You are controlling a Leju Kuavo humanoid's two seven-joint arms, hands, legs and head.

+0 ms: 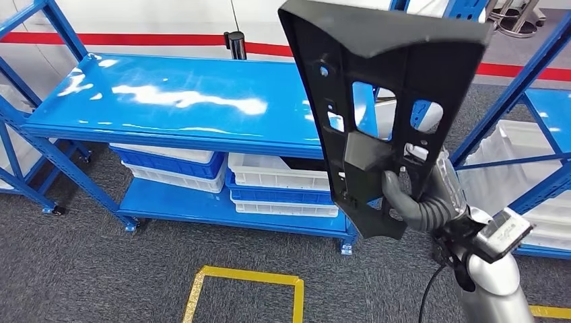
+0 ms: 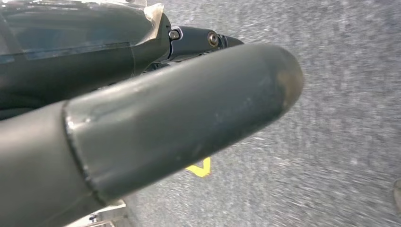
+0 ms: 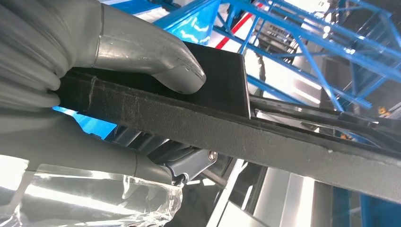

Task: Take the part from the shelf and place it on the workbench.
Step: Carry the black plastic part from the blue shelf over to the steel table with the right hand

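Note:
The part (image 1: 377,101) is a long flat black plastic panel with several cut-outs. My right hand (image 1: 417,202) grips it near its lower end and holds it upright, tilted a little, in front of the right end of the blue workbench top (image 1: 168,101). In the right wrist view the grey thumb (image 3: 156,61) presses on one face of the part (image 3: 283,137), with the fingers under the other face. My left hand (image 2: 156,123) hangs over the grey carpet, its thumb stretched out and nothing in it.
White and blue bins (image 1: 276,178) are stacked on the lower shelf under the bench top. A blue rack (image 1: 518,101) with white crates stands at the right. A yellow floor marking (image 1: 246,276) lies in front, and a black post (image 1: 234,44) stands behind the bench.

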